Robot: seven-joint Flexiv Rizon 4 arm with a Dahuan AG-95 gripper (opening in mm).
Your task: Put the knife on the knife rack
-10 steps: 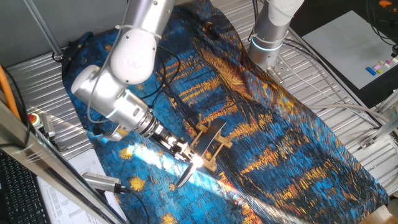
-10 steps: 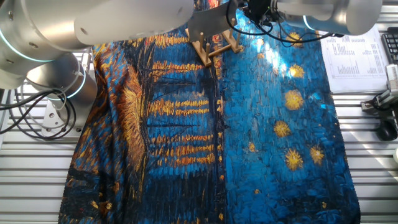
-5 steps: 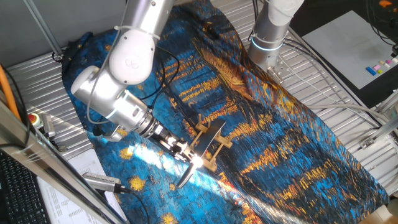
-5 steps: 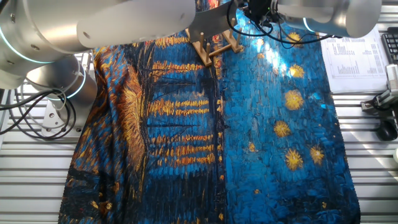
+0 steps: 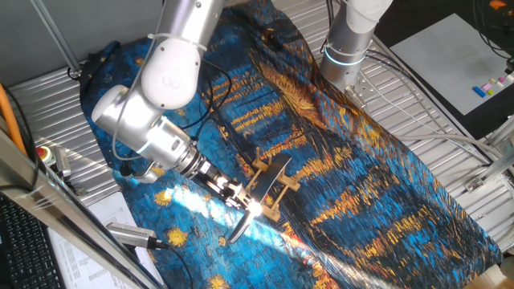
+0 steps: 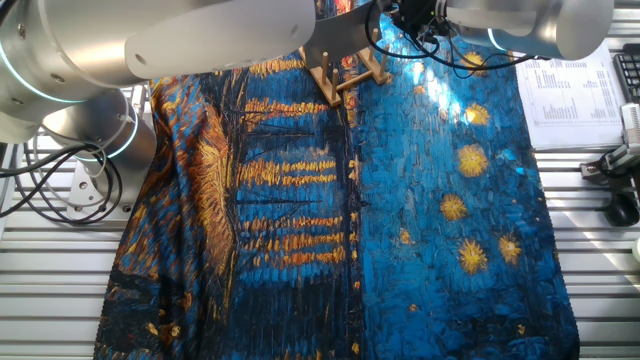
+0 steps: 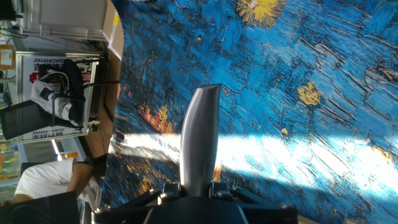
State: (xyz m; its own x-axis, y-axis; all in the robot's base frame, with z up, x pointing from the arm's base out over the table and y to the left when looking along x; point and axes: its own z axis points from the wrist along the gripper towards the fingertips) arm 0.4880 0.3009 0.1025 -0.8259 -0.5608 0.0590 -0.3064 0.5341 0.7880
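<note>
Contact between the gripper (image 5: 241,201) and the knife (image 5: 265,186) is seen in one fixed view: the fingers are pressed against the knife where blade and handle meet, with the silvery handle (image 7: 199,140) projecting past them toward the near edge of the table. In the hand view that handle is pinched between the two finger bases at the bottom of the picture and runs straight up the middle, over the blue and yellow painted cloth (image 7: 311,93). The broad grey blade is held on edge over the knife rack (image 5: 277,191), between its light wooden rails; whether it rests in a slot or is just above cannot be told. In the other fixed view the rack (image 6: 345,75) is found at the far edge of the cloth (image 6: 400,220), partly covered by the arm (image 6: 180,35), with the blade (image 6: 340,38) seen as a pale grey plate above it. Printed paper (image 6: 570,95) lies to the right of the cloth.
</note>
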